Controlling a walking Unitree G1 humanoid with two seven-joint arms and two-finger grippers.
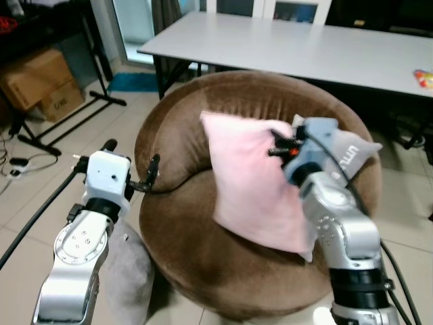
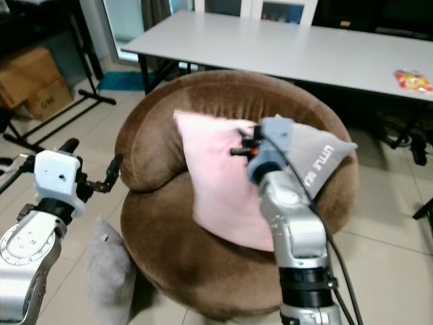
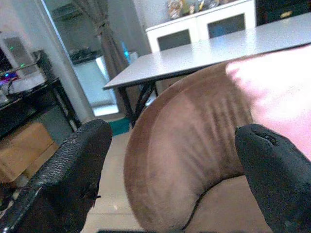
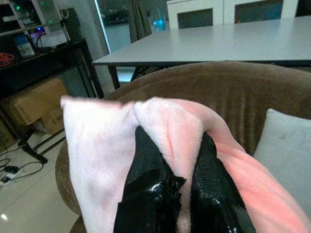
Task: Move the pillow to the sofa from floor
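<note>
pillow (image 1: 250,179): on the sofa (image 1: 203,264), pinched by right gripper (image 4: 177,145)
second pillow (image 2: 318,157): behind right gripper
table (image 1: 304,47): behind sofa

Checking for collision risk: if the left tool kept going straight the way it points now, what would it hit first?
Most likely the brown sofa's padded back rim: the open left tool aims at it, with the pink pillow further right. Exact depth is unclear.

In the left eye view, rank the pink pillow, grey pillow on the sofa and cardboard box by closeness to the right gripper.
1. Pink pillow, pinched in the right gripper.
2. Grey pillow, just behind it on the sofa.
3. Cardboard box, far left, on the floor.
</note>
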